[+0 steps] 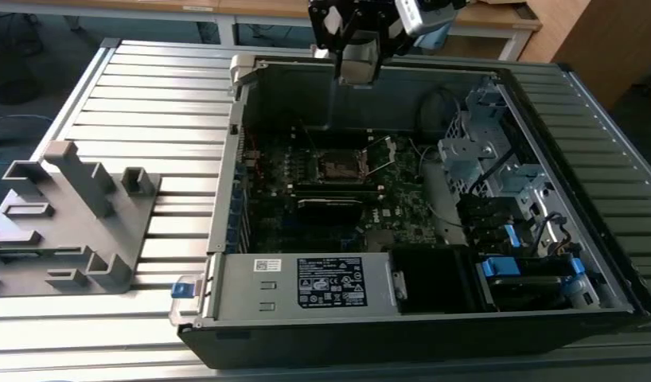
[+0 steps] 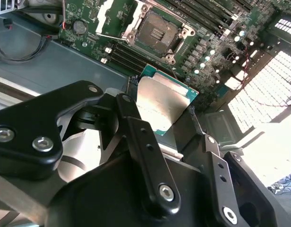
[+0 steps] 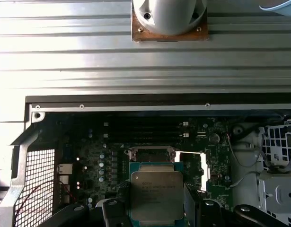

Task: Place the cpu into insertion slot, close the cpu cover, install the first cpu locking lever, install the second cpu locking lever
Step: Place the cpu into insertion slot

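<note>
— Grip report: what is in your end effector (image 2: 165, 124)?

— The cpu (image 2: 166, 101). My two fingers (image 2: 136, 135) are clamped on its opposite edges, with the metal top and its green rim facing both wrist views.

— Where does that put it?

— Above the open computer case (image 1: 230, 263), well apart from the motherboard (image 1: 405, 211). In the second wrist view the insertion slot (image 2: 157, 30) lies bare beyond the chip. The cpu cover (image 2: 106, 12) is swung up just beside it.

— How will it handle?

— Light and rigid, I judge, but delicate. Its thin, smooth edges could slip or tilt in my hold, and the slot's contacts look easy to damage if the chip sits skewed. The edges are the right place to hold it. Nothing should touch the underside, and the squeeze should be only enough to stop it sliding.
</note>
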`<move>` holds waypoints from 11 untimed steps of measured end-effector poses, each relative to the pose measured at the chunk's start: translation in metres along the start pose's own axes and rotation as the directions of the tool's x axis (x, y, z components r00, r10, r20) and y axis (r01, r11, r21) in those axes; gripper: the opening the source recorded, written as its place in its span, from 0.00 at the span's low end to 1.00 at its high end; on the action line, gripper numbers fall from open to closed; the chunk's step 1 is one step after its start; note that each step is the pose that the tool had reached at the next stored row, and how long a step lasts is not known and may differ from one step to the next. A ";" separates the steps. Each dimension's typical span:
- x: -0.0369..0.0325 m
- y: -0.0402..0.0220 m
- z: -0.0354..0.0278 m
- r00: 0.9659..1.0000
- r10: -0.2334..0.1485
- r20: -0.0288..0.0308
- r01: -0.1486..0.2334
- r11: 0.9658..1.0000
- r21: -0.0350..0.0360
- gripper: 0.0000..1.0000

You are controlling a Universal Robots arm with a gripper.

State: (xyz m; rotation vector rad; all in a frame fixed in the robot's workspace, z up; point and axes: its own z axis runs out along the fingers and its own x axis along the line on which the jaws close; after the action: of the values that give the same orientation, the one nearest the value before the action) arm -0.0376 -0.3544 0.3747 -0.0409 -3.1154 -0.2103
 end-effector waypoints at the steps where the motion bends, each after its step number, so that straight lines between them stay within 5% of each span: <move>1: 0.0000 -0.0001 0.0008 1.000 0.000 0.000 0.000 1.000 0.000 0.54; 11: -0.0001 -0.0009 0.0064 1.000 0.000 0.000 0.000 1.000 0.000 0.54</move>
State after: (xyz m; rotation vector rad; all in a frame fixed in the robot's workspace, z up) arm -0.0376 -0.3545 0.3682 -0.0409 -3.1154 -0.2103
